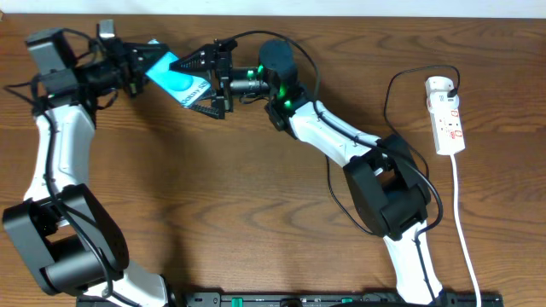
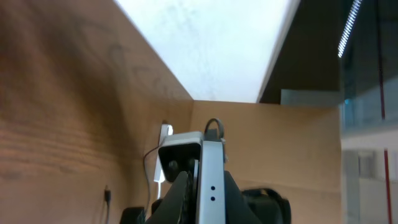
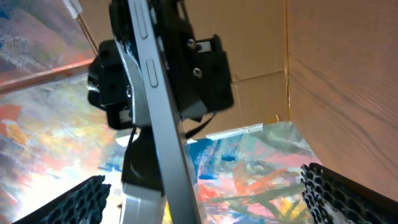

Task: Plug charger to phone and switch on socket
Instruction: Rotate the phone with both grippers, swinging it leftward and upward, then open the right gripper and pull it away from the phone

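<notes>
- phone (image 1: 173,78) — teal screen from overhead, only a thin silver edge in both wrist views; its left end is buried in the left gripper (image 1: 138,68), which is pinching it.
- right gripper (image 1: 185,85) just right of the phone, ribbed black pads (image 3: 81,199) spread wide on either side of it.
- charger (image 1: 388,98) — thin black cable well right of the phone; I can't make out its tip.
- white socket (image 1: 449,124) further right, cord cut off at the bottom.
</notes>
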{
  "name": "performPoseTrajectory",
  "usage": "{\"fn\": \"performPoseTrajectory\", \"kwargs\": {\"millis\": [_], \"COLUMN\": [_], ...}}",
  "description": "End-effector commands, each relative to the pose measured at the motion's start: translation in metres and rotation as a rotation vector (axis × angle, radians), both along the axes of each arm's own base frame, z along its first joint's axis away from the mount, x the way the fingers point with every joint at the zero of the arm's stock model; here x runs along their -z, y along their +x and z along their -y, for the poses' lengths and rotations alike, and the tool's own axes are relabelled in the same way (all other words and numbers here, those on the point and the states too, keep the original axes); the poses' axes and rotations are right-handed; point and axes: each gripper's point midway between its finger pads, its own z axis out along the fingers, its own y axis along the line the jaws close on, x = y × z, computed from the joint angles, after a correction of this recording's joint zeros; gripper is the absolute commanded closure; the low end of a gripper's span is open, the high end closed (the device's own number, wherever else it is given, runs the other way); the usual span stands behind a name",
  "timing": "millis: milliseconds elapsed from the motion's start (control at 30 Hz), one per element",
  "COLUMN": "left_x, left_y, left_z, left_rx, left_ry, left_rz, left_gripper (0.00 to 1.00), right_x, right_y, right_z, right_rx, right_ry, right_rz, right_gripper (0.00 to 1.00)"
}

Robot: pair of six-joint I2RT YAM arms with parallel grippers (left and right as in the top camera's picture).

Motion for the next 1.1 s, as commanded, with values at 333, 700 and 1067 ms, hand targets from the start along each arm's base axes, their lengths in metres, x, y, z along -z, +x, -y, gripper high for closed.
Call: {"fn": "performPoseTrajectory", "kwargs": {"millis": [333, 700, 1067], "left_x": [-0.050, -0.035, -0.027], "left_y": [-0.031, -0.034, -0.028], "left_z": [-0.021, -0.002, 0.027], "left_rx": [0.146, 0.196, 0.233], "left_ry": [-0.002, 0.038, 0.049], "left_rz": [0.264, 0.335, 0.323], "left_gripper": [0.92, 0.93, 0.93], "right_x": [0.005, 0.016, 0.066], "right_y": [0.019, 0.003, 0.067], "right_z": [0.051, 0.092, 0.100], "right_rx": [-0.061, -0.247, 0.079], "right_ry": [0.009, 0.050, -0.172], "right_rz": [0.244, 0.477, 0.283], "right_gripper": [0.01, 0.01, 0.01]}}
